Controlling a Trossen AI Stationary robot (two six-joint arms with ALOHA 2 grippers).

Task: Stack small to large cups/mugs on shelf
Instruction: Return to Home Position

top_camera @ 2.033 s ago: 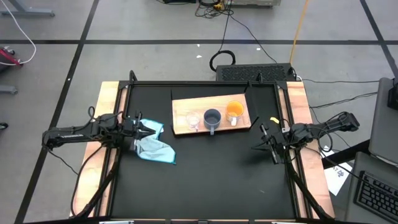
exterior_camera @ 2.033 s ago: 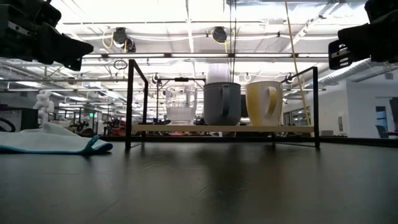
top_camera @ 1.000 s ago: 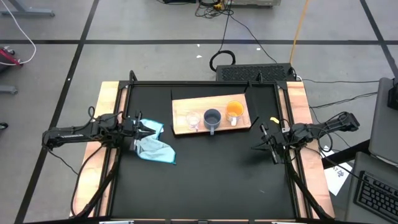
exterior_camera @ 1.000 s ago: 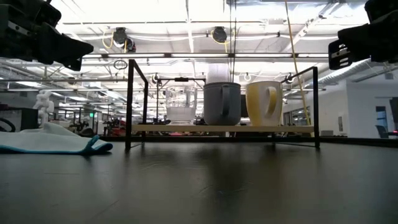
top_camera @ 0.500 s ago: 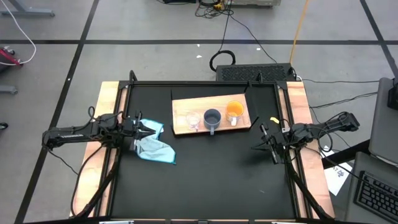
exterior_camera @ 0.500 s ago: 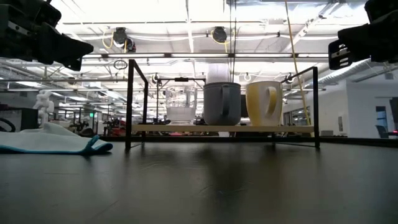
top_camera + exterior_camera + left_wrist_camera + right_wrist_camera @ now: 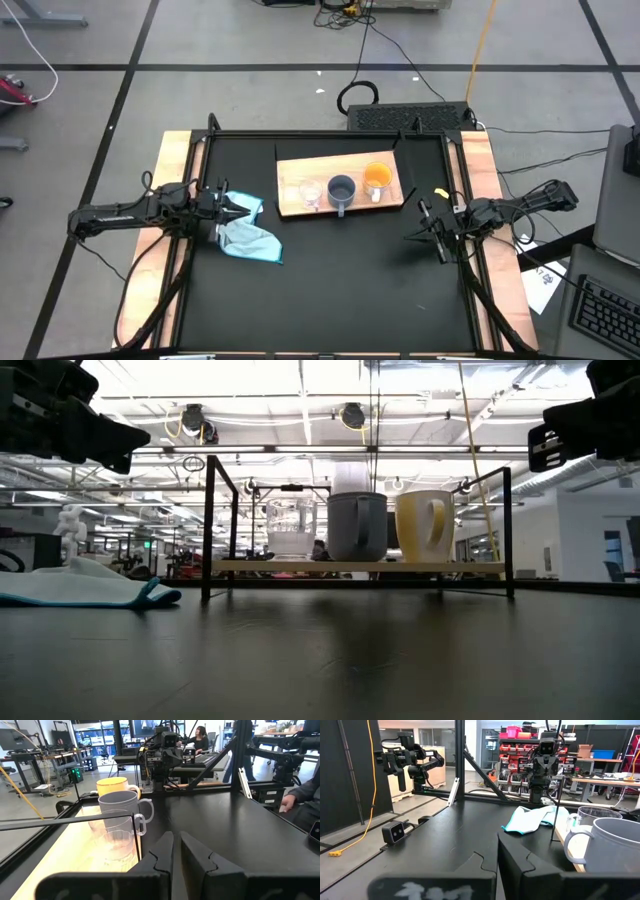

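Clock: read on the high view, 12 at the worktop's far edge.
Worktop [image 7: 330, 285]: black; near half bare.
Cloth [image 7: 247, 236]: light blue, crumpled at the 9 o'clock side, nearest of the loose things.
Right gripper [image 7: 428, 222]: by the 3 o'clock rail, raised off the worktop. Its fingers [image 7: 482, 866] lie together on nothing.
Left gripper [image 7: 235, 207]: by the 9 o'clock rail, above the cloth's far corner and clear of it in the low view. Its fingers [image 7: 160, 856] are drawn together but for a thin slit, with nothing held.
Shelf [image 7: 300, 168]: light-wood board past both grippers, long axis 9 to 3, slightly tilted.
Cups: all three stand upright in one row along that axis, on the shelf.
Glass cup [image 7: 310, 192]: 9 o'clock end of the row, the smallest.
Grey mug [image 7: 342, 190]: middle, just beside the glass cup.
Orange mug [image 7: 377, 178]: 3 o'clock end, the farthest back.
Bearing from left gripper: the row lies at about 3 o'clock, glass cup first; apart.
Bearing from right gripper: the orange mug lies at about 10 o'clock; apart.
Nearer arm: judged about even, each to its own end of the row.
Judgement: the placing looks done. Each arm can retreat outward, away from the shelf, without crossing the row.
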